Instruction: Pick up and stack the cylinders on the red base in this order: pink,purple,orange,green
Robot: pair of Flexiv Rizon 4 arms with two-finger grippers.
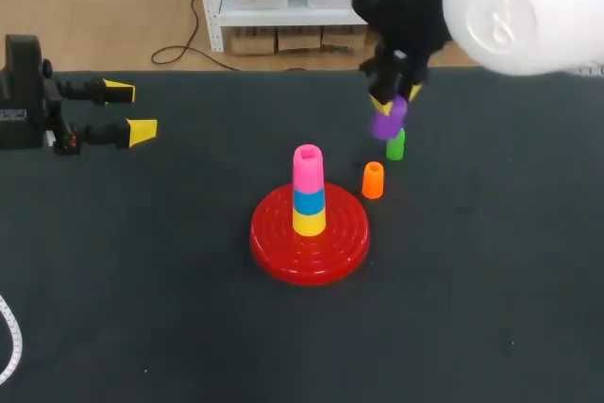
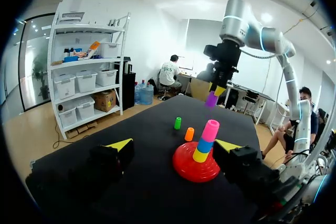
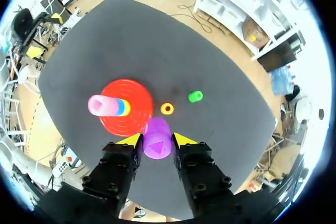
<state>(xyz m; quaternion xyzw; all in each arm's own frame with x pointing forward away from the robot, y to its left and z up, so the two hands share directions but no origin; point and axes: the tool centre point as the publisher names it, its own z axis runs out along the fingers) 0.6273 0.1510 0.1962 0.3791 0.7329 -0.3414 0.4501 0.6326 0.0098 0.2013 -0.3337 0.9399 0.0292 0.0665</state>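
above the table, right tool clamping purple cylinder, left tool spread, empty

Dark table, three stacked cylinders, one white strip.
We're looking down on the dark table, its matte black cover running flat to every edge we can see. Near its middle we've got a blue cylinder standing upright right on top of a yellow cylinder, the two touching. Over at the near left corner a thin white strip curves along the surface, partly cut off; what it is, we can't tell.
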